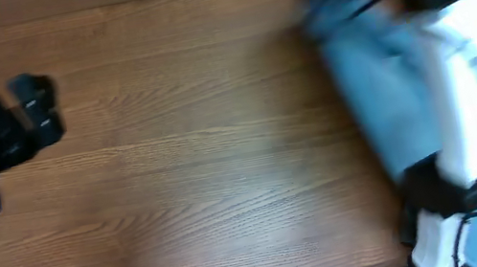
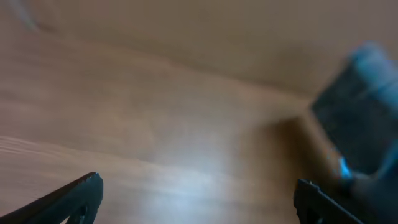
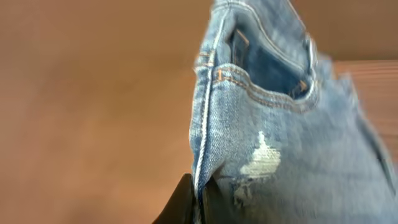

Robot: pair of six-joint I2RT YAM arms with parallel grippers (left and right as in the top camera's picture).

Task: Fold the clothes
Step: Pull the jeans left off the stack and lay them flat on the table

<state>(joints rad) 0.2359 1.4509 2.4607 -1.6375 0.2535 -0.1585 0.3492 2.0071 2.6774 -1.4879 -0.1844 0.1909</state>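
Jeans point(image 3: 267, 124) light-blue, distressed, orange-stitched | right jaws pinching seam | left jaws wide

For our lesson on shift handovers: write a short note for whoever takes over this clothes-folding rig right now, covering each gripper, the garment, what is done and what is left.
Left gripper: open, empty, over bare wood at the left side of the table.
Right gripper: shut on the light-blue jeans, pinching the seam edge below a pocket.
Jeans: at the table's right side, partly under the right arm. The overhead view is blurred, so how they lie is unclear.
Done: jeans gripped; no fold visible.
Left: spread the jeans out and fold them.
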